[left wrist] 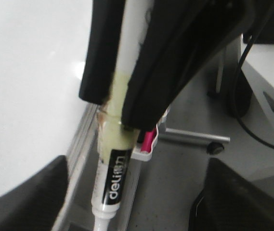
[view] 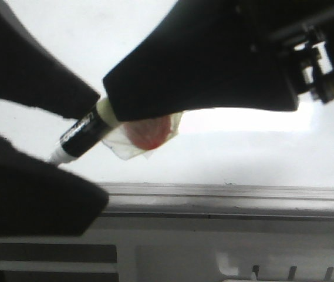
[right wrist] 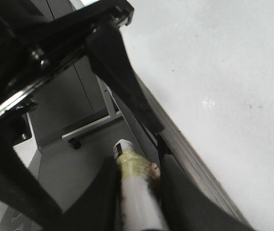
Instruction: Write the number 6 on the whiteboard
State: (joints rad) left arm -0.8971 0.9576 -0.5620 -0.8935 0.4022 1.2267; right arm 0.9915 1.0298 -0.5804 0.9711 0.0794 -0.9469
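Observation:
The whiteboard (view: 225,155) is a glossy white surface with a grey metal rim (view: 225,191); it also shows in the left wrist view (left wrist: 31,72) and the right wrist view (right wrist: 223,72). No number 6 shows on it, only small specks. My right gripper (view: 109,108) is shut on a marker (view: 84,132) with a black label, yellowish tape and a white end. In the left wrist view the marker (left wrist: 113,180) points down between my left gripper's (left wrist: 127,202) wide-open fingers. In the right wrist view the marker (right wrist: 137,192) sits between the right fingers (right wrist: 185,197).
A reddish lump in clear tape (view: 149,132) sticks to the marker by the right fingers. A bright light glare (view: 255,120) lies on the board. Grey floor and metal stand legs (left wrist: 194,134) lie beyond the board's rim.

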